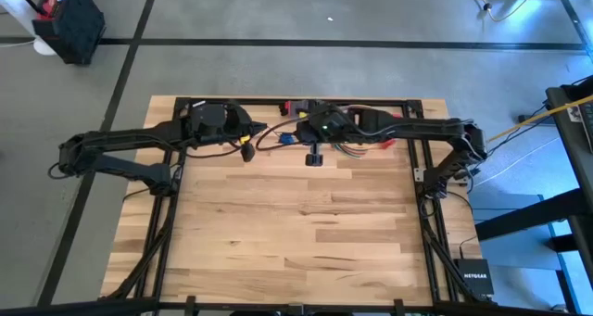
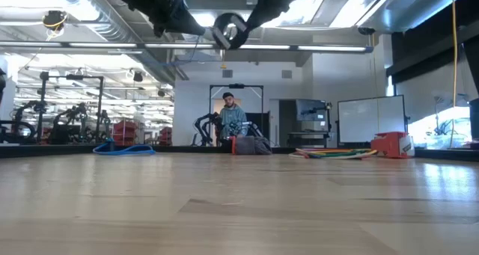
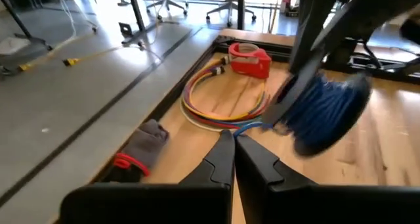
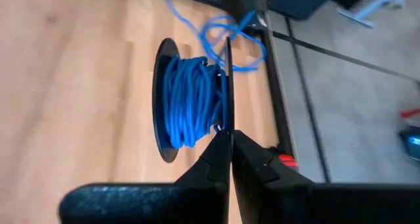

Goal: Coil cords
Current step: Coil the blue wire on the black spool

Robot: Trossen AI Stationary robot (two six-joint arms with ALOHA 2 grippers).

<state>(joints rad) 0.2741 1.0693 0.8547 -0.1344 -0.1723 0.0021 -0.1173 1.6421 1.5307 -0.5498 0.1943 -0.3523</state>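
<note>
Showing tightly wound blue cord point(image 4: 187, 102) on a black spool point(image 4: 163, 99).

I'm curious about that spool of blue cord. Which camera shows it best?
The right wrist view: the spool of blue cord is near the middle of the picture, black flanges and windings clear. The left wrist view shows it blurred, beside the coiled coloured cables. The high view shows only a blue speck; in the low view I cannot identify it.

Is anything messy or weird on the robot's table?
A bit. The blue cord is wound on a black spool, but its end has come loose and squiggles in untidy loops off the spool. By the table's far edge, a bundle of coloured cords lies in a neat ring beside a red tape holder. Nothing looks broken.
</note>
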